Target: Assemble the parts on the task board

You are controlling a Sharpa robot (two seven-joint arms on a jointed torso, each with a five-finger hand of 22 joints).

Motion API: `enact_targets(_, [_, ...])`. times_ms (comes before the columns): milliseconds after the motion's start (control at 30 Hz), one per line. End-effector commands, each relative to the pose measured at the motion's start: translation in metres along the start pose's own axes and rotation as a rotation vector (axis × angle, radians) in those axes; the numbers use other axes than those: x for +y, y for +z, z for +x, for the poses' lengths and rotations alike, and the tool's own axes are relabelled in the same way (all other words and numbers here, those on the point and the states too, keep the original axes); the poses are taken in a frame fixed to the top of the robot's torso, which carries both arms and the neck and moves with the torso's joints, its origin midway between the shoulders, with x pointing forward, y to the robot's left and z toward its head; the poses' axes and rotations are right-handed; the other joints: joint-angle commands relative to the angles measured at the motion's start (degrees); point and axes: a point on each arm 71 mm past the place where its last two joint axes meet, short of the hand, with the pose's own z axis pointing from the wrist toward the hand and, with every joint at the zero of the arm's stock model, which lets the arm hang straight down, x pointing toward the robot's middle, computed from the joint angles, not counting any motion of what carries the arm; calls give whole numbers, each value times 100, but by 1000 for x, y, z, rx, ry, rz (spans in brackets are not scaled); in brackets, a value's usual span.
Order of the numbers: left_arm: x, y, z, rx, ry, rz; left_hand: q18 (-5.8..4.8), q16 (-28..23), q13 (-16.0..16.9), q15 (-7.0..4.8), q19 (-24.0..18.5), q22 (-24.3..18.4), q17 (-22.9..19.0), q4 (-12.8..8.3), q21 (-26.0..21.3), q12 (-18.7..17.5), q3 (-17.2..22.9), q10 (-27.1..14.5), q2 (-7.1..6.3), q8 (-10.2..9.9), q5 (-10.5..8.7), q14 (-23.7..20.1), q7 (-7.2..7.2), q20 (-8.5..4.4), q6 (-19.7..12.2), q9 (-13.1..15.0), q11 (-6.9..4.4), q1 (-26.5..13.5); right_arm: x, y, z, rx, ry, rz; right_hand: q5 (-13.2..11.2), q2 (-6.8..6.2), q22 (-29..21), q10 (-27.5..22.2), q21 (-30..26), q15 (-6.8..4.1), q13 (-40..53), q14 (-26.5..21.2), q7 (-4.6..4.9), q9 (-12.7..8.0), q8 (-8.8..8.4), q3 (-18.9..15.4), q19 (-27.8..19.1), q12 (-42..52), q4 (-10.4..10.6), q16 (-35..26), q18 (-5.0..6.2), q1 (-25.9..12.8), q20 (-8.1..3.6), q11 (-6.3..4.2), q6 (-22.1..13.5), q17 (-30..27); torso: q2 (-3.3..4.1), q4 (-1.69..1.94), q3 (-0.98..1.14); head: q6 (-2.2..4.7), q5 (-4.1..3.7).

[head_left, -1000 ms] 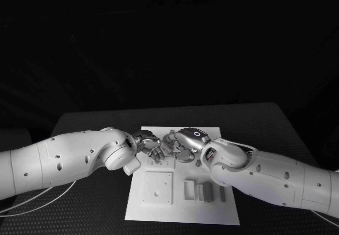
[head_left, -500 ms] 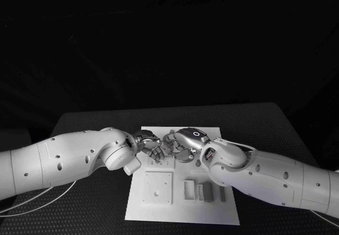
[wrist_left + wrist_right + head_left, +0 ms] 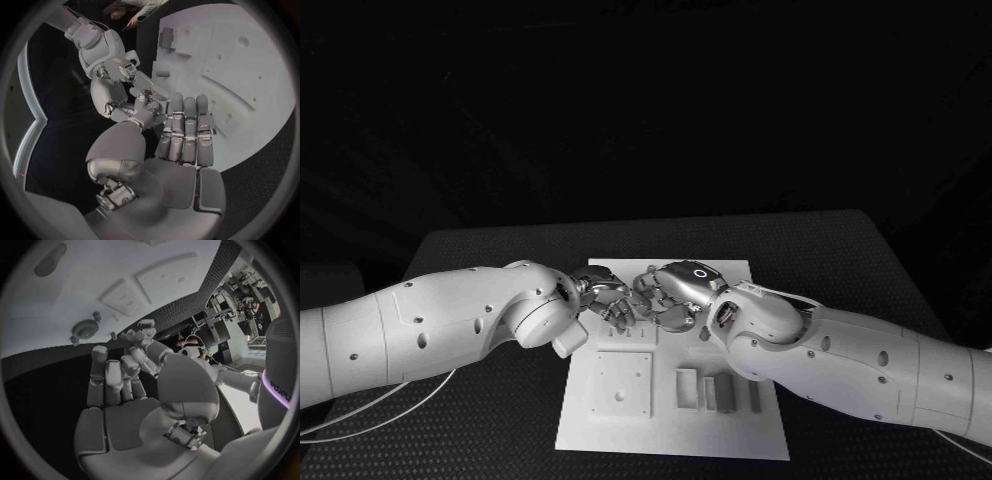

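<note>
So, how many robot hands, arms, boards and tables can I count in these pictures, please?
Robot hands: 2, the left robot hand and the right robot hand
Arms: 2, the left arm and the right arm
Boards: 1, the board
Tables: 1, the table
Total: 6

One task board (image 3: 672,430), three grey parts (image 3: 718,392), two robot hands (image 3: 643,298)

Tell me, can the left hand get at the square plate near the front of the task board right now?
Probably yes: the square plate lies bare just near of the left hand, nothing over it.
</note>
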Motion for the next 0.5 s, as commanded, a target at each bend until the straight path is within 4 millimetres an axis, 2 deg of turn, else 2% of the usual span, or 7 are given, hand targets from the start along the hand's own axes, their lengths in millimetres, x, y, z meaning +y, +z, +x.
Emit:
enact_targets(33, [-4, 0, 0, -9, -11, 24, 67, 25, -6, -9, 70, 35, -11, -10, -40, 0, 71, 22, 15, 39, -29, 34, -11, 0, 55, 3, -26, 15, 2, 0, 1, 7, -1, -13, 2, -6, 81, -270, 17, -67, -8, 11, -142, -2, 35, 36, 33, -12, 10, 35, 41, -36, -25, -239, 1062, -2, 1, -1, 3, -5, 8])
enact_targets(133, [-4, 1, 1, -7, -16, 23, 61, 22, -18, -11, 92, 39, -20, 51, -56, -18, 205, 44, -45, 56, -41, 49, -14, -7, 66, -3, -28, 25, 3, 1, 1, 7, -2, -14, 2, -6, 81, -270, 17, -67, -8, 12, -142, -1, 35, 37, 33, -12, 10, 35, 41, -36, -25, -239, 1062, -2, 1, -4, 3, -8, 16])
enact_targets(500, [-6, 2, 4, 0, -21, 23, 56, 30, -29, -27, 115, 59, -26, 41, -72, -33, 340, 88, -32, 100, -29, 75, -39, -22, 113, -2, -46, 74, 4, 2, 2, 10, -3, -16, 2, -11, 81, -269, 17, -67, -9, 8, -142, 2, 35, 38, 33, -12, 7, 37, 41, -37, -26, -239, 1061, -9, 2, -3, 5, -13, 18])
